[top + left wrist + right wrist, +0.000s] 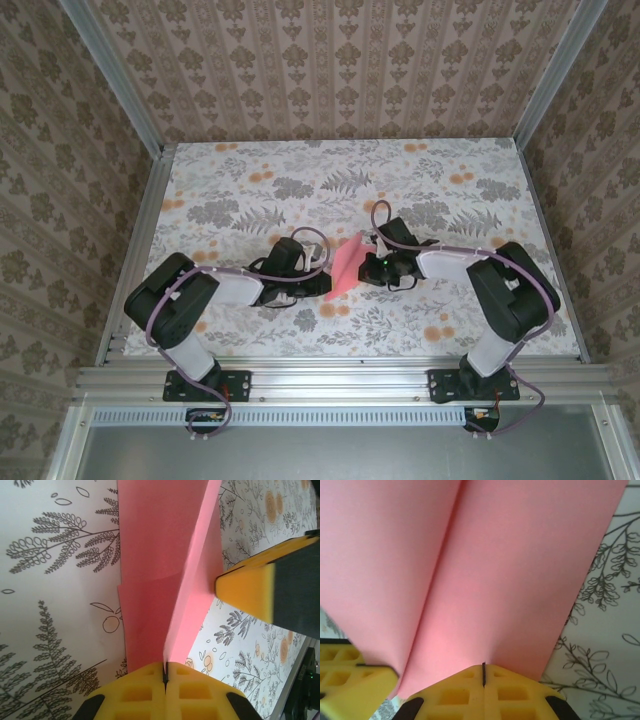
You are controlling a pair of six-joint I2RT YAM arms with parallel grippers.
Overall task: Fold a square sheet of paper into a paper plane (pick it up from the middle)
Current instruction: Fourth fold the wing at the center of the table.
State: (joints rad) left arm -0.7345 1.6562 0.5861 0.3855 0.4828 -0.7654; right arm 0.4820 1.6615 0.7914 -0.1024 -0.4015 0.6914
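From above, the paper plane (347,266) is standing up off the floral table (200,200), slightly right of the middle and in the near half. It is showing as a small salmon-pink shape narrowing toward the near end. The left gripper (320,284) is reaching in from the left and meeting the paper's near-left edge. The right gripper (368,267) is reaching in from the right and touching its right side. Both arms are lying low and bent inward, with their wrists pointing at each other across the paper.

In the left wrist view, the left gripper's yellow fingertips (145,690) are pressing together with only a thin dark seam between them. They are pinching the raised centre fold of the pink paper right at that seam. One flap is lying flatter to the left, with a second layer's edge crossing it, while the other flap is rising steeply to the right. A yellow pad (247,592) of the right gripper is sitting against that right flap.

In the right wrist view, the right gripper's fingertips (507,695) are likewise nearly shut on the paper's lower edge. Two pink panels are spreading upward from a crease. A yellow finger (345,680) of the left gripper is showing at the lower left, touching the paper.
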